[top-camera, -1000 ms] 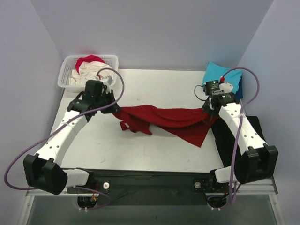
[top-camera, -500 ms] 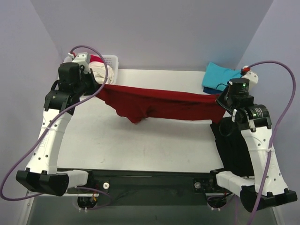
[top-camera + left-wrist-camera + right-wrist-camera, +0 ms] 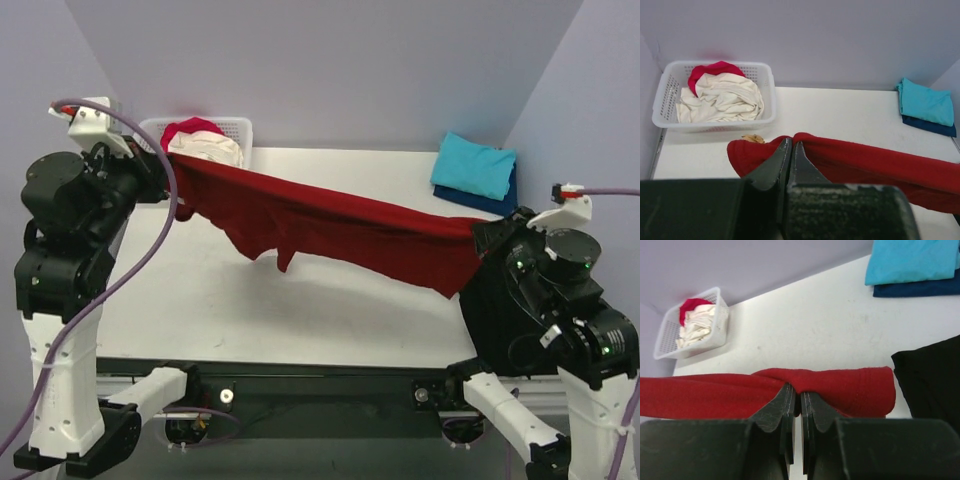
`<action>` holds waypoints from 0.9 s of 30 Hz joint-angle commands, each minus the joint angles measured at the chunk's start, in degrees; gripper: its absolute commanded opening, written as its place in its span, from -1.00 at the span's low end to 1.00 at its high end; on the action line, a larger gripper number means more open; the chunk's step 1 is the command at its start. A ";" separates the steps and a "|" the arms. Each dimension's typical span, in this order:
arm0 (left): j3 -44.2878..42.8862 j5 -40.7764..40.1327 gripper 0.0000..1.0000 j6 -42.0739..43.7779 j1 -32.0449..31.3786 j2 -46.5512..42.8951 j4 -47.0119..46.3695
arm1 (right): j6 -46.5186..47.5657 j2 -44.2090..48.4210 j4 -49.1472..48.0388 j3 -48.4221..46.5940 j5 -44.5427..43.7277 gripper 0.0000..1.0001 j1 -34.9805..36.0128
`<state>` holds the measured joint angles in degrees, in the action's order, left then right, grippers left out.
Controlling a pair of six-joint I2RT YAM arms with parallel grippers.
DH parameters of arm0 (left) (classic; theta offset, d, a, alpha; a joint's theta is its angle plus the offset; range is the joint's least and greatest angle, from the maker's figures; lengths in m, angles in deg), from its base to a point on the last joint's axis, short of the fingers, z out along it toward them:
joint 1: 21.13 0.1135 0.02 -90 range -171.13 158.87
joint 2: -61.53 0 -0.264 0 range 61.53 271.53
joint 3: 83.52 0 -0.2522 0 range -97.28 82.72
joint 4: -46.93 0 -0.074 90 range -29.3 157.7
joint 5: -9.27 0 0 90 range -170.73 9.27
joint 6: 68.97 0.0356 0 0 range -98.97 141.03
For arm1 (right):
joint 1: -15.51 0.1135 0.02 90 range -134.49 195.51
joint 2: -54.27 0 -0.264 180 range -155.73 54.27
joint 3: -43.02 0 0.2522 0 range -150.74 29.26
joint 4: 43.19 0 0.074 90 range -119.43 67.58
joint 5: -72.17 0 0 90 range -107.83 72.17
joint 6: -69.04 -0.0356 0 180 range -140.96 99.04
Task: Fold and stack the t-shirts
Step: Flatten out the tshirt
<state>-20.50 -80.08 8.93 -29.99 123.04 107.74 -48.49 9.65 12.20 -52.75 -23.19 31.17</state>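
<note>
Both arms have risen and spread, carrying the dark red t-shirt (image 3: 350, 225) up off the surface (image 3: 330, 310).
Left jaws and right jaws each pinch a bunched edge of it. It hangs as a sagging band, one end beside the basket (image 3: 241, 124), the other far from the basket. Judged best: keep both pinches tight, level the ends, and tension out the droop before laying it down. A second ago it hung lower between the two grippers.
</note>
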 commanded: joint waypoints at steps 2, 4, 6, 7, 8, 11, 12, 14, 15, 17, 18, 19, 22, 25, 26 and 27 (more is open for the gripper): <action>-1.12 -9.66 -1.00 3.83 -0.01 -5.68 1.30 | -2.60 3.48 1.79 -1.21 -0.62 -1.00 -0.19; -0.93 -11.45 -1.00 5.41 -0.01 -7.81 0.33 | -3.58 4.27 2.05 -1.65 -0.17 -1.00 -0.19; -1.90 -10.67 -1.00 6.29 -0.01 -7.64 -1.08 | -4.02 4.28 2.14 -1.57 -0.17 -1.00 -0.19; -2.16 -9.97 -1.00 6.56 -0.01 -6.33 -1.43 | -4.02 4.02 2.23 -1.22 -0.61 -1.00 -0.10; -1.81 -8.57 -1.00 6.65 -0.01 -5.54 -2.65 | -4.11 3.75 2.32 -0.69 -1.57 -1.00 -0.19; 4.24 -5.14 -1.00 5.51 -0.01 -2.03 -8.09 | -4.81 0.86 1.88 2.55 -6.84 -1.00 -0.19; 9.13 -4.43 -1.00 3.85 0.07 -1.06 -10.11 | -5.42 -0.45 1.79 3.87 -9.03 -1.00 -0.19; 13.55 -4.42 -1.00 1.83 -0.01 2.63 -15.91 | -7.53 -5.63 2.40 4.50 -10.71 -1.00 -0.28; 18.10 -4.25 -1.00 0.16 -0.01 4.12 -17.93 | -9.71 -9.57 3.02 4.59 -11.41 -1.00 -0.54; 20.94 -3.72 -1.00 -0.90 -0.10 9.57 -22.86 | -12.19 -13.37 3.20 5.02 -12.73 -1.00 -1.42; 22.00 -3.11 -1.00 -1.43 -0.19 11.68 -24.36 | -13.50 -17.48 3.11 5.46 -13.09 -1.00 -1.77; 23.31 -2.93 -1.00 -1.70 -0.28 16.13 -26.72 | -15.17 -19.95 3.02 5.99 -13.00 -1.00 -2.47; 23.24 -1.26 -1.00 -2.14 -0.80 26.06 -30.60 | -16.41 -30.32 1.36 6.26 -14.14 -1.00 -3.53; 20.26 -0.91 -1.00 -2.67 -1.77 35.38 -33.58 | -15.98 -40.26 -2.50 5.20 -11.25 -1.00 -4.59; 18.42 -0.91 -1.00 -3.19 -2.38 37.51 -34.47 | -15.02 -42.37 -3.91 4.33 -9.42 -1.00 -4.76; 17.19 -1.00 -1.00 -3.63 -2.56 39.62 -34.91 | -14.66 -46.31 -6.53 3.63 -8.88 -1.00 -4.85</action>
<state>3.04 -80.85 7.05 -31.63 160.53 82.69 -62.78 -32.60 9.49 -47.20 -31.26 27.11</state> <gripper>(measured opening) 0.028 0.064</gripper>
